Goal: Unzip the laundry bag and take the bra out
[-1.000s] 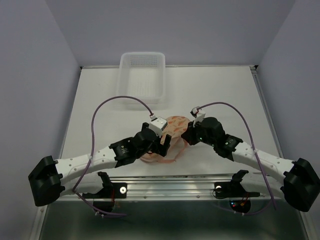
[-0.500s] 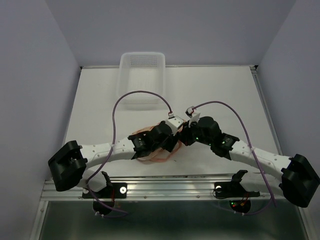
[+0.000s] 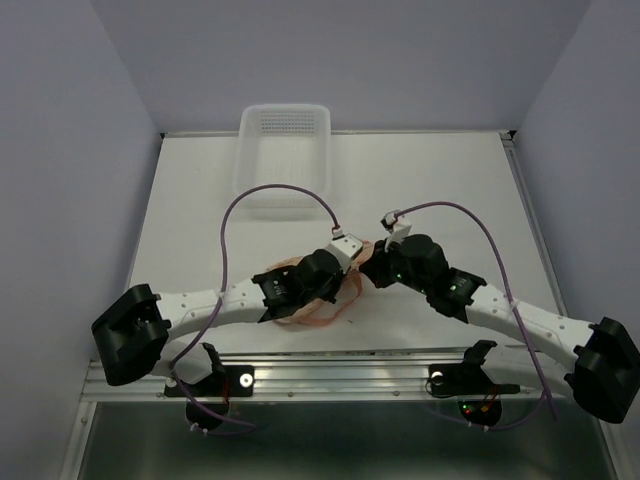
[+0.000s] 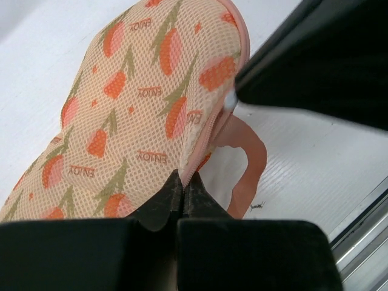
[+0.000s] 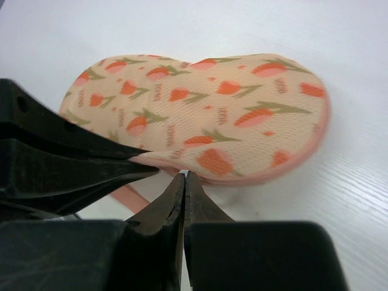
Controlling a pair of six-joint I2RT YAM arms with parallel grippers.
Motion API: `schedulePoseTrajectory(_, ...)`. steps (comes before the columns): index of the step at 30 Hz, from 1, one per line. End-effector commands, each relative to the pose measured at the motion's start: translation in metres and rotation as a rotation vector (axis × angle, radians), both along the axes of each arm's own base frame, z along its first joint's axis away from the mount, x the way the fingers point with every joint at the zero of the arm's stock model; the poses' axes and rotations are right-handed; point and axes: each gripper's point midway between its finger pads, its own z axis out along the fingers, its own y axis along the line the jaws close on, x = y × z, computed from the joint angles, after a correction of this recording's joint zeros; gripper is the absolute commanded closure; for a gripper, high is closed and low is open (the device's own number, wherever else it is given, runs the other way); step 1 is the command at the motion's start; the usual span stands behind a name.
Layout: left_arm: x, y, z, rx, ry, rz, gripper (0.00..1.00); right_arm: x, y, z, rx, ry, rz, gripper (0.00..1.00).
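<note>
- Currently, left pincer [image 4: 183, 187]: is clamping tight on the pink trim of the bag [image 4: 133, 103], at its near edge.
- Right pincer [image 5: 183, 182]: jaws are pressing together at the same trim, just beside the left one. I cannot tell whether a zip pull is sitting between them.
- Bag: is lying on the surface [image 3: 450, 180] between the two arms. How far the zip is open is not showing.
- Bra [image 4: 259, 151]: is mostly hiding, probably inside the bag. Only a peach strap loop is trailing out beside the trim.
- Basket [image 3: 285, 150]: is sitting well apart, at the far edge.
- Risk, slipping: the left pinch is catching only a thin edge, so a pull along the zip may be dragging the whole bag instead of opening it.
- Risk, missed pull: if the right pincer is holding nothing, it will be sliding off the trim.
- Risk, snagging: the loose strap is lying near both tips and may be getting caught.
- Risk, collision: the tips are working very close together.
</note>
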Motion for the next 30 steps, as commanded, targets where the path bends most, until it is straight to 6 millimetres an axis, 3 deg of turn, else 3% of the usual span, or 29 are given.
schedulePoseTrajectory(1, -0.005, 0.019, 0.004, -0.030, -0.012, 0.056, 1.00, 0.034, -0.042, 0.026, -0.007, -0.091, -0.272, 0.99)
schedulePoseTrajectory(5, -0.011, 0.028, 0.004, -0.067, 0.009, 0.080, 1.00, 0.042, -0.070, 0.025, -0.019, -0.086, -0.353, 0.99)
schedulePoseTrajectory(7, -0.012, 0.031, 0.011, -0.097, -0.003, 0.092, 1.00, 0.041, -0.067, 0.028, -0.031, -0.097, -0.324, 0.99)
schedulePoseTrajectory(13, 0.008, 0.042, 0.026, -0.078, -0.086, 0.164, 1.00, 0.018, -0.029, 0.028, 0.017, -0.068, -0.060, 0.99)
schedulePoseTrajectory(14, 0.013, 0.044, 0.026, -0.057, -0.101, 0.174, 0.90, 0.016, -0.023, 0.030, 0.040, -0.070, -0.029, 0.99)
schedulePoseTrajectory(17, 0.030, 0.048, 0.039, -0.058, -0.132, 0.205, 0.47, 0.003, -0.002, 0.031, 0.100, -0.046, 0.077, 0.99)
schedulePoseTrajectory(20, 0.030, 0.040, 0.055, -0.090, -0.141, 0.162, 0.23, -0.006, 0.013, 0.028, 0.113, -0.034, 0.119, 0.99)
schedulePoseTrajectory(24, 0.022, 0.033, 0.062, -0.120, -0.132, 0.096, 0.14, -0.012, 0.025, 0.030, 0.132, -0.028, 0.150, 0.99)
schedulePoseTrajectory(30, -0.002, 0.023, 0.065, -0.163, -0.140, -0.045, 0.13, -0.021, 0.043, 0.031, 0.153, -0.008, 0.192, 0.99)
